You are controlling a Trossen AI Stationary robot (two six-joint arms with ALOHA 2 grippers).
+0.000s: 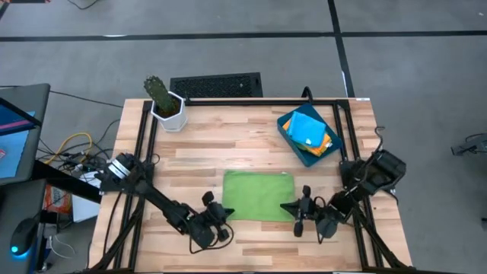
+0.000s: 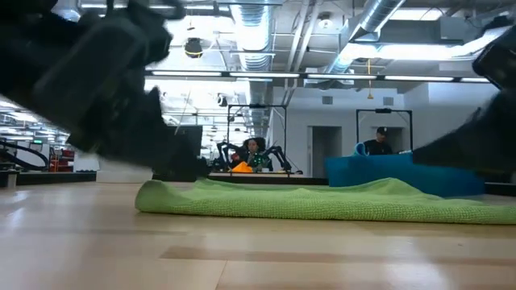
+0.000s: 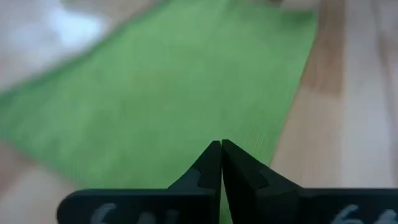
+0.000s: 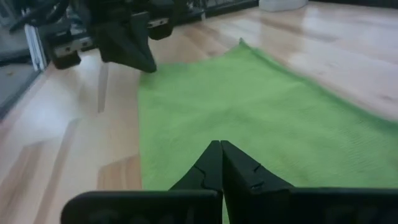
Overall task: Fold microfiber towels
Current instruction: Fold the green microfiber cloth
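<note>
A lime green microfiber towel [image 1: 259, 195] lies flat as a rectangle on the wooden table, near its front edge; the low view shows it [image 2: 322, 200] resting on the wood with a thick left end. My left gripper [image 1: 227, 211] is shut at the towel's near left corner, its tips over the green cloth [image 3: 155, 93] in the left wrist view. My right gripper [image 1: 288, 206] is shut at the near right corner, tips over the cloth's edge [image 4: 249, 106]. A folded bright blue towel [image 1: 306, 125] lies on orange and yellow ones [image 1: 327, 141] in the tray. My left gripper [image 3: 221, 148] points slanting down at the green towel with nothing showing between its shut fingers; whether the tips touch the cloth I cannot tell. My right gripper [image 4: 221, 147] stands the same way over the towel's near right part; touch cannot be told there either.
A teal-blue tray [image 1: 287, 137] stands at the back right, also seen beyond the towel as the tray [image 2: 387, 173] in the low view. A cactus in a white pot [image 1: 167, 106] stands at the back left. Bare wood lies between them. People sit in the room behind [image 2: 379, 141].
</note>
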